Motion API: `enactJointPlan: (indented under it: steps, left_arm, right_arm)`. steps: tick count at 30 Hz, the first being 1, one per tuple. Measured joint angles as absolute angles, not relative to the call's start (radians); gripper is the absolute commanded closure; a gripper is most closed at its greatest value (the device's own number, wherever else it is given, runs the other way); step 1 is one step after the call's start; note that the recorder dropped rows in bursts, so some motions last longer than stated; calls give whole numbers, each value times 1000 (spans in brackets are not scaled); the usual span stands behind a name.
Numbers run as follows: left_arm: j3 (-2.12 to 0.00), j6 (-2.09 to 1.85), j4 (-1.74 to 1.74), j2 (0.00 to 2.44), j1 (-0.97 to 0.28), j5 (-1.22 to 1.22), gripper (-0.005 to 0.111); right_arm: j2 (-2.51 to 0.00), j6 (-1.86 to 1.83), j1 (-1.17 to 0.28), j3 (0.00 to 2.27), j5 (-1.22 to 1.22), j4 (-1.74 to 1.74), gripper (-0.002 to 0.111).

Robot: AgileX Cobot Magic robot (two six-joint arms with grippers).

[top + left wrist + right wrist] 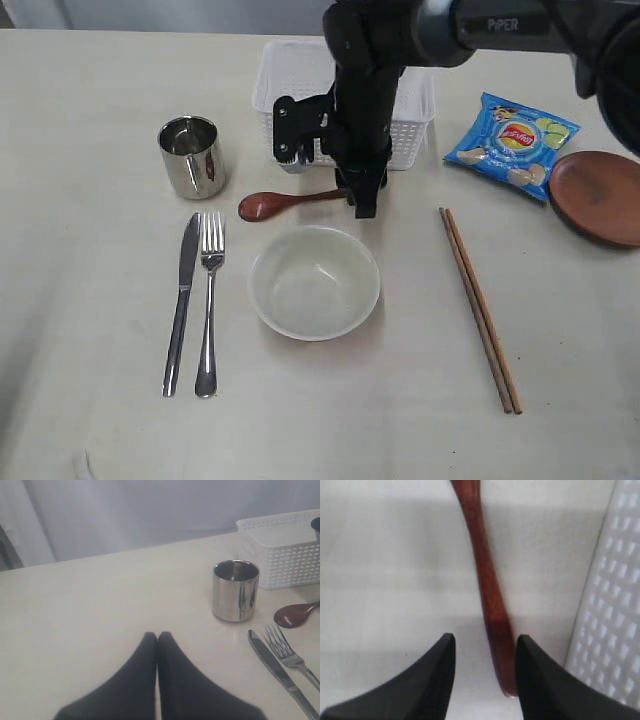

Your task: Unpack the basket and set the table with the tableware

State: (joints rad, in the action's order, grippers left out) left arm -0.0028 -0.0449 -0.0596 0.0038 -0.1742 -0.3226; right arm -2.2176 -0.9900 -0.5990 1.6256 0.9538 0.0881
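The reddish-brown wooden spoon lies on the table in front of the white basket. My right gripper points down over its handle end. In the right wrist view the right gripper is open, with the spoon handle between the fingers and close against one of them. My left gripper is shut and empty above bare table, left of the steel mug. Knife, fork, bowl and chopsticks lie set out; the dark plate sits at the right edge.
A blue crisp bag lies between the basket and the plate. The right arm reaches over the basket and hides its inside. The basket's lattice wall stands close beside the right gripper. The steel mug stands upright above the knife.
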Motion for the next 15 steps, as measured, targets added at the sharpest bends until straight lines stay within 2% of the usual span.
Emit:
enactJointPlan:
  steps: [15]
  left_arm:
    - [-3,-45,-60,4,-174,-323,107]
  right_arm:
    - [-2227,-1119,-569,1632,970,-11,70]
